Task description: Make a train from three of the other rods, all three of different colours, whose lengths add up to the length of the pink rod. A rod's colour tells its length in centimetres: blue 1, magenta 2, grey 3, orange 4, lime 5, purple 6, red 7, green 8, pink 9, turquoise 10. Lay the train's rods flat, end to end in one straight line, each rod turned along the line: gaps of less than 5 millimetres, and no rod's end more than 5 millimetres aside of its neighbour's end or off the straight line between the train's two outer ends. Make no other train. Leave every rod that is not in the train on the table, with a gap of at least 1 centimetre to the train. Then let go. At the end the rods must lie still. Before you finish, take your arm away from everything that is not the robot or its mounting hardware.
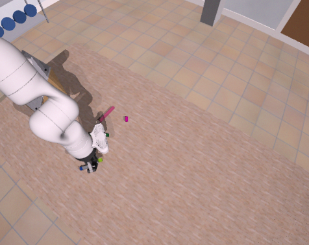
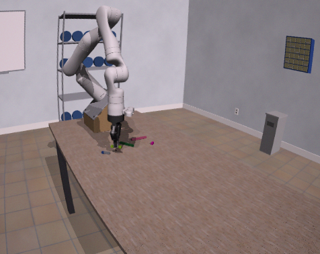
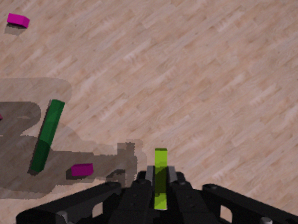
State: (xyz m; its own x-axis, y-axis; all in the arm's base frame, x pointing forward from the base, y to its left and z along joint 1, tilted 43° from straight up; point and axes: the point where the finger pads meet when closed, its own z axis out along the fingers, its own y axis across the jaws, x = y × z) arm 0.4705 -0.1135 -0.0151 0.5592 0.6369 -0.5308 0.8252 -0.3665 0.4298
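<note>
My gripper (image 1: 93, 170) (image 2: 115, 146) (image 3: 160, 176) is shut on the lime rod (image 1: 100, 159) (image 2: 120, 147) (image 3: 160, 175), which is level and a little above the table; its middle is hidden by the fingers in the exterior view. The blue rod (image 1: 81, 168) (image 2: 102, 152) and the grey rod (image 1: 85, 167) (image 2: 107, 152) lie end to end, close beside the gripper; any gap between them is too small to tell, and neither shows in the wrist view. The pink rod (image 1: 108, 113) (image 2: 140, 138) lies farther back.
A green rod (image 1: 107, 134) (image 2: 127, 144) (image 3: 48, 135) lies between the gripper and the pink rod. One magenta rod (image 1: 126, 118) (image 2: 152, 143) (image 3: 18, 20) lies beyond it; another magenta rod (image 3: 82, 170) lies nearer the gripper, hidden in the top and exterior views.
</note>
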